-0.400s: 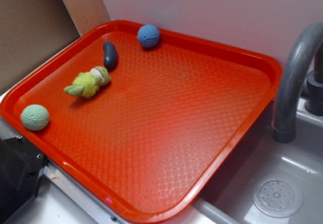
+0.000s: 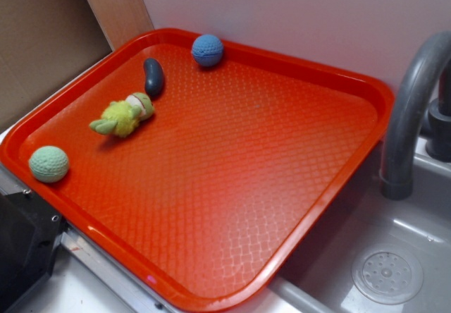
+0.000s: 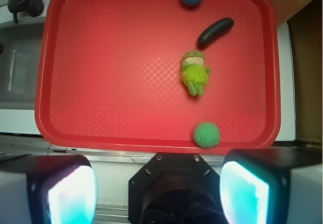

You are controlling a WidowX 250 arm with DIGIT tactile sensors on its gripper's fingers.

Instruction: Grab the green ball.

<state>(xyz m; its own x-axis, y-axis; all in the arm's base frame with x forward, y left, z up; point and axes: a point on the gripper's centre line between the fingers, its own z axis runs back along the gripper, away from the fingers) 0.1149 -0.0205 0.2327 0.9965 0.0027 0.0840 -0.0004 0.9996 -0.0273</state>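
On the far left corner of the red tray (image 2: 232,295) in the exterior view sits the green ball (image 2: 48,163), tucked right up near the rim and apart from everything else. Moving right you get the fuzzy yellow-green plush toy (image 2: 123,116), then a dark oblong thing (image 2: 153,76), then the blue ball (image 2: 207,49) up by the back edge, and finally a grey faucet (image 2: 412,101) over the sink. From the wrist cam the gripper (image 3: 158,191) hangs high above the tray's near edge with its 2 fingers spread wide apart and nothing between them, so no grab yet. The ball looks crocheted, so I'd guess it's light, squishy and grippy rather than slick, no real risk of damage. Best bet is probably pinching it across the middle, watching the rim next to it since that could block 1 finger.
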